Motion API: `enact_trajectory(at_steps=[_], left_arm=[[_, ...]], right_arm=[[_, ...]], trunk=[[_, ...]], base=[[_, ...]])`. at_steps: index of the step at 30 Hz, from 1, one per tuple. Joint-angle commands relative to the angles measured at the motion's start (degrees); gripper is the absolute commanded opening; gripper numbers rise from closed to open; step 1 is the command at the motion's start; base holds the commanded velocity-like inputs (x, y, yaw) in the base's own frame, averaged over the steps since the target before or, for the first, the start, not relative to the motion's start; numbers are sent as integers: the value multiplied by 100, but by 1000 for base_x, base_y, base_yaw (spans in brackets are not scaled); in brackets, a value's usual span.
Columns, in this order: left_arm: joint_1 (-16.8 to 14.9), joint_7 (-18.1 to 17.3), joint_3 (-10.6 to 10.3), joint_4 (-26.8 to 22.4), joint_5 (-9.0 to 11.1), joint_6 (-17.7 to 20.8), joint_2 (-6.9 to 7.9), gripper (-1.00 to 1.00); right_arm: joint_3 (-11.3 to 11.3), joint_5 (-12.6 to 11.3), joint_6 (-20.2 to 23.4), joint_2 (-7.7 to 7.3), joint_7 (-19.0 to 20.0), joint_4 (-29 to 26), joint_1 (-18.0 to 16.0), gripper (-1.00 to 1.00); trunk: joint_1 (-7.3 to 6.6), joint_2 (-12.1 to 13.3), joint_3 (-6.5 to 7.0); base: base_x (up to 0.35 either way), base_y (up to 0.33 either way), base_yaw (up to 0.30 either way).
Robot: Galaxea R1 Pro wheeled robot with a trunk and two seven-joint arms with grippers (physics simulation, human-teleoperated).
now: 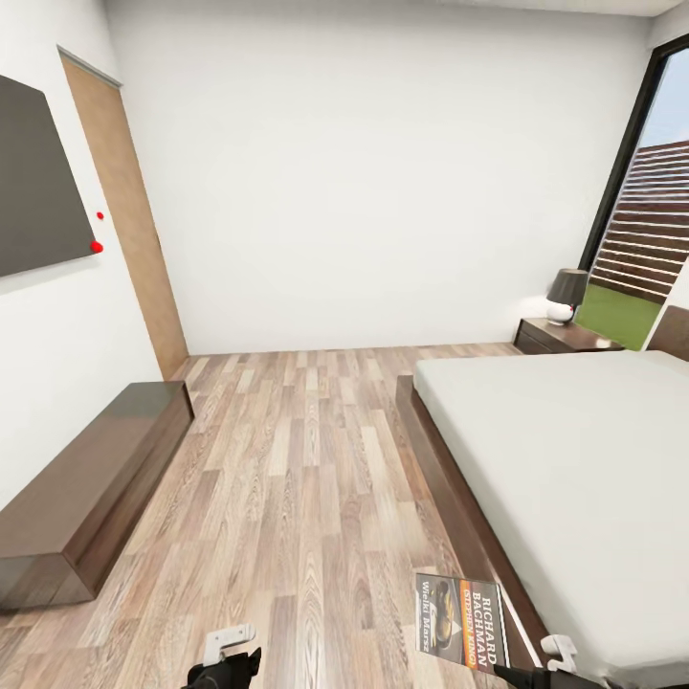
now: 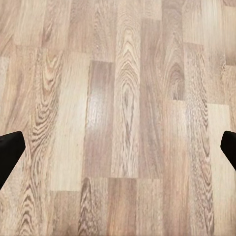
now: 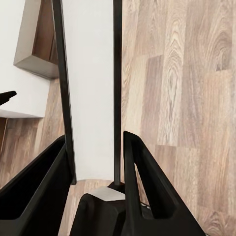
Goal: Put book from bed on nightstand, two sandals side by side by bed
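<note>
I hold the book (image 1: 459, 617) upright over the floor by the bed's near corner. Its dark cover with an orange band and white lettering faces the head camera. My right gripper (image 1: 547, 670) is shut on it. In the right wrist view the book (image 3: 93, 88) stands edge-on between the two black fingers (image 3: 142, 167). The left gripper (image 1: 226, 662) hangs low over bare planks, and its fingertips (image 2: 10, 152) sit far apart, open and empty. The bed (image 1: 574, 450) stretches along the right. A nightstand (image 1: 560, 337) stands at its far side. The sandals are out of view.
A grey-shaded lamp (image 1: 566, 292) sits on the nightstand. A long low dark-wood cabinet (image 1: 96, 478) lines the left wall under a dark panel (image 1: 33, 182). A wooden door (image 1: 124, 211) is at the far left, a glass door (image 1: 651, 191) at the far right. Wood-plank floor (image 1: 306, 459) runs between cabinet and bed.
</note>
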Motion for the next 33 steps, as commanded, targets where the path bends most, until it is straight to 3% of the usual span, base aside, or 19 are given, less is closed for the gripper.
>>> enact_trajectory(at_steps=[1, 20, 33], left_arm=[[-5, -24, -5, 8, 54, -18, 0, 100], [-6, -24, -5, 8, 59, -18, 0, 100], [-5, -24, -5, 10, 60, -17, 0, 100]], right_arm=[[-40, 20, 59, 4, 31, -3, -5, -100], [-40, 27, 57, 4, 31, 123, -5, -100], [-40, 28, 39, 13, 31, 313, -5, -100]], trunk=[[1, -6, -8], [1, -6, -8], [1, -6, -8]], base=[[0, 0, 0], [288, 1, 0], [328, 87, 1]])
